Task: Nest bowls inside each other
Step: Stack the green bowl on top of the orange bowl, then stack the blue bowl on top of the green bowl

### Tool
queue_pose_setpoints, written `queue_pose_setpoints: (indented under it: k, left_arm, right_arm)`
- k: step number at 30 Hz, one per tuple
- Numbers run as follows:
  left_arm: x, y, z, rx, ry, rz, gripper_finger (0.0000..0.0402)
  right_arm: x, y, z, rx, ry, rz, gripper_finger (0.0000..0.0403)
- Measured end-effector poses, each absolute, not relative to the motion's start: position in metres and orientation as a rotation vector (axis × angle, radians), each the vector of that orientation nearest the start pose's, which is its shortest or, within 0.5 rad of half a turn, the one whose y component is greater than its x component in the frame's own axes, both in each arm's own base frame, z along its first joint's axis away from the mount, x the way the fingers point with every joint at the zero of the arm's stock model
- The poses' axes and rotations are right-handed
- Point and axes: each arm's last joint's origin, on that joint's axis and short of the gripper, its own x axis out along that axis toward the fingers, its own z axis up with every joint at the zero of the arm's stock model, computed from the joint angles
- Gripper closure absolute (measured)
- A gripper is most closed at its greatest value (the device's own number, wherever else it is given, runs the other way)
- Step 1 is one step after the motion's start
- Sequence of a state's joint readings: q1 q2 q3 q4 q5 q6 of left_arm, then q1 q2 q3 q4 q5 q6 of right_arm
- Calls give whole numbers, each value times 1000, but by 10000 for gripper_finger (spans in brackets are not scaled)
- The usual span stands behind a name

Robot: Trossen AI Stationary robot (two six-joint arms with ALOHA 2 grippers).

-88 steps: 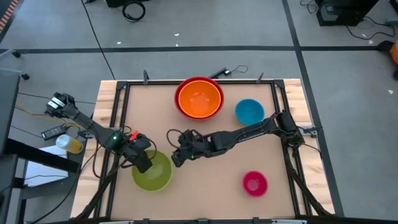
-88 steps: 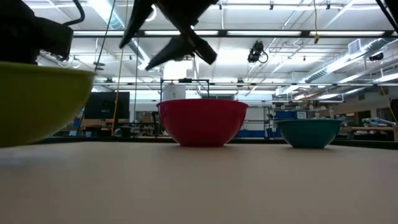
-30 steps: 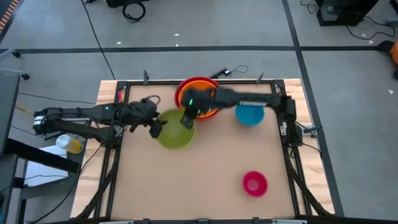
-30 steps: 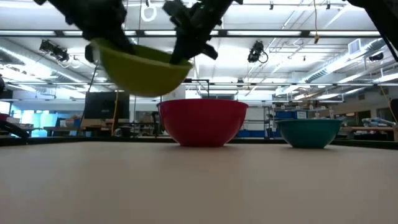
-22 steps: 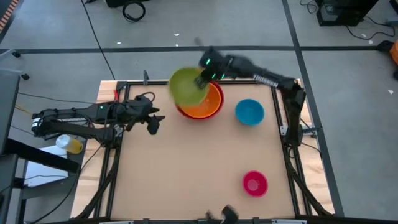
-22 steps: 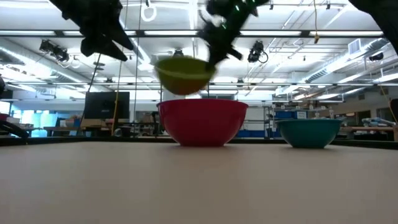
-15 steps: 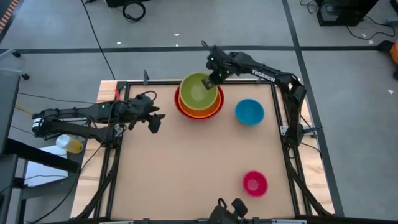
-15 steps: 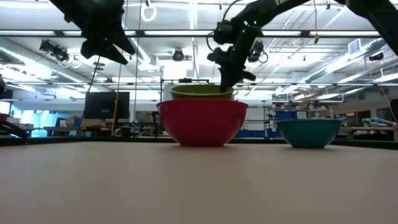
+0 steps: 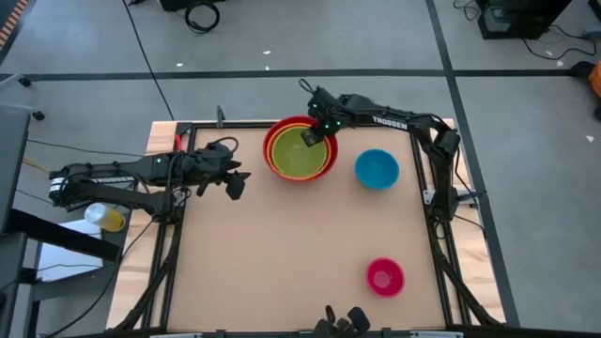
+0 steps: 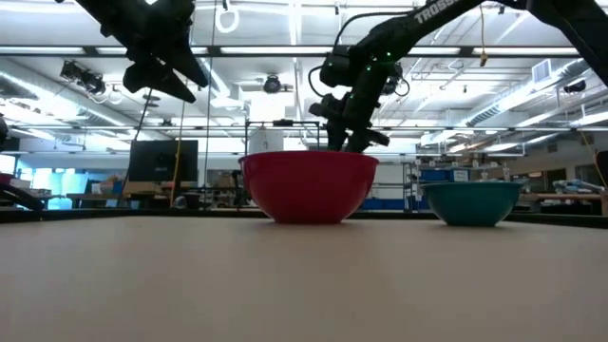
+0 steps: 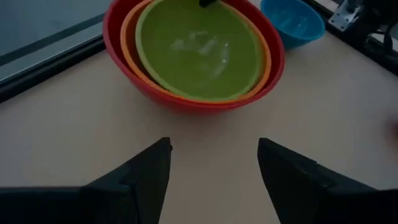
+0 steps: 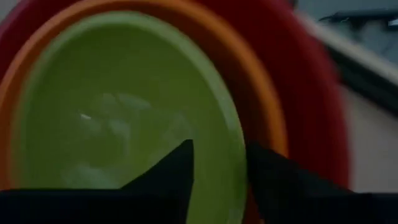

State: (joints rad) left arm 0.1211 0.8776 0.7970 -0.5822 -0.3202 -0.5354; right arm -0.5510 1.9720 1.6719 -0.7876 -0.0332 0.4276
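The green bowl (image 9: 300, 150) sits inside the orange bowl (image 12: 258, 99), which sits inside the red bowl (image 10: 309, 185) at the table's far middle. My right gripper (image 12: 219, 146) is open over the green bowl's far right rim (image 12: 239, 168), one finger inside the bowl and one outside it over the orange bowl. My left gripper (image 11: 211, 146) hangs open and holds nothing above the table left of the stack (image 9: 233, 184). The blue bowl (image 9: 377, 169) and the small pink bowl (image 9: 385, 277) stand alone on their bases. My right gripper comes slanting down from the far right, with its fingers (image 12: 171, 174) astride the green bowl's rim. Whether either finger still touches the rim, I cannot tell. The bowl rests in the orange bowl.
The blue bowl stands just right of the stack, the pink bowl near the front right corner. A dark frame (image 9: 418, 141) runs round the tabletop. A dark object (image 9: 343, 319) sits at the near edge. The table's middle and near left are bare board.
My right gripper has carried the green bowl from left of the stack toward the far edge, over the red bowl, then down. The bowl first showed above the red rim. It now sits sunk inside the orange bowl. My left arm has risen and moved aside, its gripper opening.
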Motion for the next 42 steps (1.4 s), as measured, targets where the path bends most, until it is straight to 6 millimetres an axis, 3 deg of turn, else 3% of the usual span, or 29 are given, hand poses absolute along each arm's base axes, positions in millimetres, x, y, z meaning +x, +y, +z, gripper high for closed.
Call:
queue_pose_setpoints:
  k: [6, 10, 14, 19, 25, 36, 39, 42]
  left_arm:
    - [172, 30, 287, -477, 539, 607, 159]
    - [169, 30, 283, -506, 578, 629, 159]
    - [167, 29, 281, -519, 606, 635, 159]
    - [166, 29, 280, -530, 611, 640, 159]
    - [166, 29, 280, -549, 608, 648, 159]
    - [166, 29, 280, -550, 610, 649, 159]
    - [166, 29, 280, -556, 608, 651, 160]
    - [166, 29, 280, -562, 607, 654, 167]
  right_arm:
    - [331, -219, 279, 598, 987, -819, 201]
    - [295, -226, 281, 645, 1190, -903, 200]
    - [262, -226, 284, 587, 1378, -1002, 200]
    - [221, -223, 268, 693, 1425, -914, 202]
    - [179, -206, 229, 802, 1398, -899, 210]
    - [158, -183, 179, 864, 1432, -908, 225]
    - [164, -180, 178, 914, 1392, -825, 280]
    - [174, -173, 184, 938, 1314, -715, 372]
